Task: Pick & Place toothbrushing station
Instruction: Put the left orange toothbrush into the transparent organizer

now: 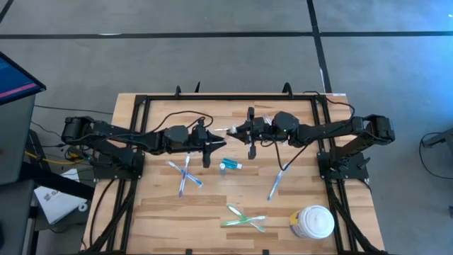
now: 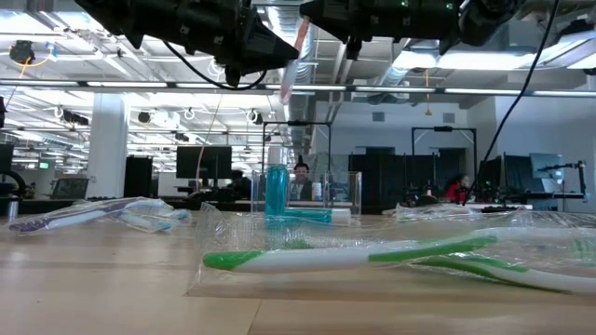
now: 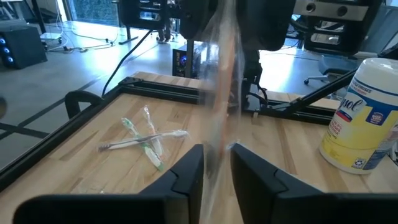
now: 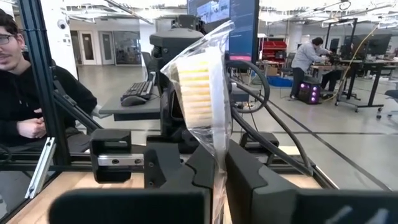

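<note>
A whitish toothbrush in a clear wrapper [image 2: 292, 58] hangs in the air between both grippers, near upright; its bristle head [image 4: 196, 87] shows above my right fingers. My right gripper [image 4: 214, 171] is shut on it. My left gripper [image 3: 216, 171] stands with a narrow gap, one finger on each side of the wrapper [image 3: 219, 106]. On the table lie a teal tube [image 1: 230, 166], crossed blue toothbrushes [image 1: 184, 174], another blue one [image 1: 276, 184] and green ones [image 1: 244, 219]. My left gripper has the wrapped brush running through the gap between its fingers [image 3: 186, 177]; I cannot tell whether they touch the film. My right gripper pinches the clear wrapper [image 4: 217, 146] between its two fingers just below the bristle head, coming level from the table's right. The brush stands tilted, clear of the table.
A white round lidded jar [image 1: 313, 221] stands at the near right corner, close to the green brushes [image 3: 146, 140]. A black rail frame [image 1: 134, 142] borders the wooden table. People sit beyond the table in the room.
</note>
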Motion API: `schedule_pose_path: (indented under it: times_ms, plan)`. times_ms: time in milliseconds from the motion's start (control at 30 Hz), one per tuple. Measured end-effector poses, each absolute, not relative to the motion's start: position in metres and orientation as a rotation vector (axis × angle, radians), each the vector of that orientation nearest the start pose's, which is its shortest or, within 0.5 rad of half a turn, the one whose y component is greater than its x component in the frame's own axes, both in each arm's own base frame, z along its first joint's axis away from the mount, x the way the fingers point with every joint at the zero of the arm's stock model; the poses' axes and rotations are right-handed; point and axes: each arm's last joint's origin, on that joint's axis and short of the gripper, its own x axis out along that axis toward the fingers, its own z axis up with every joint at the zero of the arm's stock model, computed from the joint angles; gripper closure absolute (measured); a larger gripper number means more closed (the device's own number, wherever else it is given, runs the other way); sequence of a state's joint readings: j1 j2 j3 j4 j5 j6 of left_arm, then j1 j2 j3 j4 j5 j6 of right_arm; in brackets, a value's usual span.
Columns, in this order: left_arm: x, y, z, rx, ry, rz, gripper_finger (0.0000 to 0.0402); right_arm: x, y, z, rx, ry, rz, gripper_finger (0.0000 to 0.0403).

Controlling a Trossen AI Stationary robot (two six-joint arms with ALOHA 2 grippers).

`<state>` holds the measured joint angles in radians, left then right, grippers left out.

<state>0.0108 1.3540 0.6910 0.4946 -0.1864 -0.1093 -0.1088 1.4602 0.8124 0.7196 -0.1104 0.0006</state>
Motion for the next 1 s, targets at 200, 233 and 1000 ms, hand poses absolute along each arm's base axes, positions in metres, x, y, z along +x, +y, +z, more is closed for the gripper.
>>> schedule_pose_path:
  times_ms: [200, 233, 1000]
  plan:
    - [0.288, 0.011, 0.242, -0.094, 0.159, 0.215, 0.0323, 0.317, -0.036, 0.268, -0.003, -0.027, -0.014, 0.0380]
    - [0.288, 0.012, 0.241, -0.094, 0.161, 0.218, 0.0323, 0.317, -0.038, 0.268, -0.002, -0.023, -0.018, 0.0385]
    - [0.286, 0.014, 0.239, -0.092, 0.202, 0.228, 0.0323, 0.286, -0.086, 0.271, 0.023, 0.164, -0.193, 0.0384]
